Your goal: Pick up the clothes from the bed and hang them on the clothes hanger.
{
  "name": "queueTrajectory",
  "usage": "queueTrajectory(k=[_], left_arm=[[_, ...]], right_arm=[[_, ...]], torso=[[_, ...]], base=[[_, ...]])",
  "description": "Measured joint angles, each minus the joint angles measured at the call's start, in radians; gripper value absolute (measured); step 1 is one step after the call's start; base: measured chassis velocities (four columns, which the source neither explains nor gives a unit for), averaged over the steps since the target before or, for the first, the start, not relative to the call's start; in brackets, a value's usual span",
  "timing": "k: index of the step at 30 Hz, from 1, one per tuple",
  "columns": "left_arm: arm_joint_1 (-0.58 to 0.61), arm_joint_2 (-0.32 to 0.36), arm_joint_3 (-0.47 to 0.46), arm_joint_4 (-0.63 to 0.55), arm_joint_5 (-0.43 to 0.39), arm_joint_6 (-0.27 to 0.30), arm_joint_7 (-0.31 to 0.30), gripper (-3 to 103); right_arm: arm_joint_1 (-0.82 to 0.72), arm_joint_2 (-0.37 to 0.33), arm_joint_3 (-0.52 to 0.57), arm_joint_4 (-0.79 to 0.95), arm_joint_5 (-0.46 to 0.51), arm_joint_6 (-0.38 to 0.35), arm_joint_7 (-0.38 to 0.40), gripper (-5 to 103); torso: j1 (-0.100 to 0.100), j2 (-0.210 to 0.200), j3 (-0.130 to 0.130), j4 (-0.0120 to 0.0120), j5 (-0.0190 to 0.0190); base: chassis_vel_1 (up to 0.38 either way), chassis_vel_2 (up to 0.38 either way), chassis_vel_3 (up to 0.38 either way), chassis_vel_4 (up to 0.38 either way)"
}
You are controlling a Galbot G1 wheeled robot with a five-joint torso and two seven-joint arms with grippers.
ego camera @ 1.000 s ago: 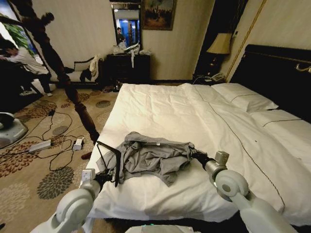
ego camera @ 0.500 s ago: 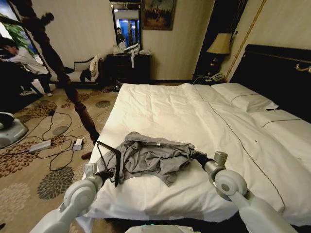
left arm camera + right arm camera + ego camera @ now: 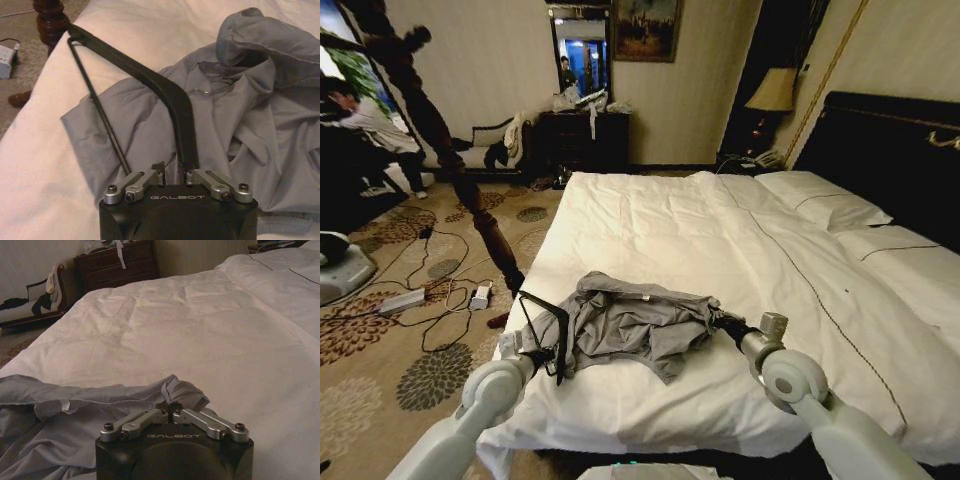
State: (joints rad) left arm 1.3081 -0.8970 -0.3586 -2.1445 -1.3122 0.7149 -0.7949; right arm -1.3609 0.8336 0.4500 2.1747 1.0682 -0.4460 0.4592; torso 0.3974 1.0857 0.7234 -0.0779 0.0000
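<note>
A: From the head view, how far along is it?

B: Early to middle, I'd judge. The clothes (image 3: 625,325) lie crumpled on the bed (image 3: 720,250) near its foot, not yet on the clothes hanger (image 3: 546,332). The left gripper (image 3: 533,355) is reaching for the hanger at the shirt's left edge; the right gripper (image 3: 720,322) pinches the shirt's right end. The threading is all left to do.

A: And the shirt's long axis?

B: Across the bed, side to side, between the two grippers.

A: The left wrist view?

B: The left gripper (image 3: 174,176) has its fingers part open beside the hanger's (image 3: 165,90) black shoulder bar. The hanger lies over the grey cloth (image 3: 240,125), its long axis running away from the gripper toward the bed's edge; its silver hook rests on the shirt.

A: The right wrist view?

B: The right gripper (image 3: 172,413) has its fingers clamped on a bunched fold of the shirt (image 3: 75,410), which rests on the white duvet (image 3: 200,330).
</note>
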Motion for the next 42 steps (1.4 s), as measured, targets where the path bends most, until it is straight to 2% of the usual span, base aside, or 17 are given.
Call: queueTrajectory(k=[11,22,25,27,29,32,35,37,41,42], left_arm=[[-0.020,-0.006,0.026,0.012,-0.049,0.007,-0.026,15],[-0.002,-0.016,0.031,0.019,-0.046,0.013,-0.028,12],[0.006,-0.015,0.028,0.011,-0.041,0.016,-0.028,15],[0.008,-0.015,0.025,0.008,-0.039,0.019,-0.029,21],[0.007,-0.015,0.024,0.008,-0.038,0.020,-0.030,21],[-0.004,-0.015,0.025,0.018,-0.037,0.021,-0.030,38],[-0.013,-0.016,0.030,0.023,-0.037,0.022,-0.030,43],[-0.020,-0.017,0.033,0.026,-0.038,0.022,-0.029,53],[-0.025,-0.018,0.038,0.031,-0.039,0.022,-0.029,55],[-0.024,-0.018,0.038,0.032,-0.039,0.023,-0.028,50]], right_arm=[[-0.005,-0.024,0.002,0.006,0.005,-0.001,0.000,0],[-0.011,-0.020,0.006,0.012,0.011,-0.001,0.006,0],[-0.009,-0.016,0.004,0.009,0.010,-0.001,0.006,0],[-0.006,-0.014,0.001,0.009,0.009,-0.001,0.006,0],[-0.005,-0.014,0.001,0.009,0.010,-0.001,0.007,0],[-0.004,-0.014,0.001,0.009,0.013,-0.001,0.010,0],[-0.007,-0.014,0.003,0.009,0.014,-0.001,0.012,0],[-0.008,-0.014,0.005,0.009,0.016,-0.001,0.014,0],[-0.008,-0.013,0.006,0.009,0.021,-0.001,0.016,0],[-0.008,-0.013,0.007,0.008,0.022,-0.001,0.017,0]], torso=[[0.000,0.000,0.000,0.0001,0.0001],[0.000,0.000,0.000,0.0000,0.0000],[0.000,0.000,0.000,0.0000,0.0001],[0.000,0.000,0.000,0.0001,0.0000],[0.000,0.000,0.000,0.0001,0.0001],[0.000,0.000,0.000,0.0001,0.0000],[0.000,0.000,0.000,0.0000,0.0000],[0.000,0.000,0.000,0.0000,0.0000],[0.000,0.000,0.000,0.0000,0.0000],[0.000,0.000,0.000,0.0000,0.0000]], base=[[0.000,0.000,0.000,0.000],[0.000,0.000,0.000,0.000],[0.000,0.000,0.000,0.000],[0.000,0.000,0.000,0.000],[0.000,0.000,0.000,0.000],[0.000,0.000,0.000,0.000],[0.000,0.000,0.000,0.000],[0.000,0.000,0.000,0.000],[0.000,0.000,0.000,0.000],[0.000,0.000,0.000,0.000]])
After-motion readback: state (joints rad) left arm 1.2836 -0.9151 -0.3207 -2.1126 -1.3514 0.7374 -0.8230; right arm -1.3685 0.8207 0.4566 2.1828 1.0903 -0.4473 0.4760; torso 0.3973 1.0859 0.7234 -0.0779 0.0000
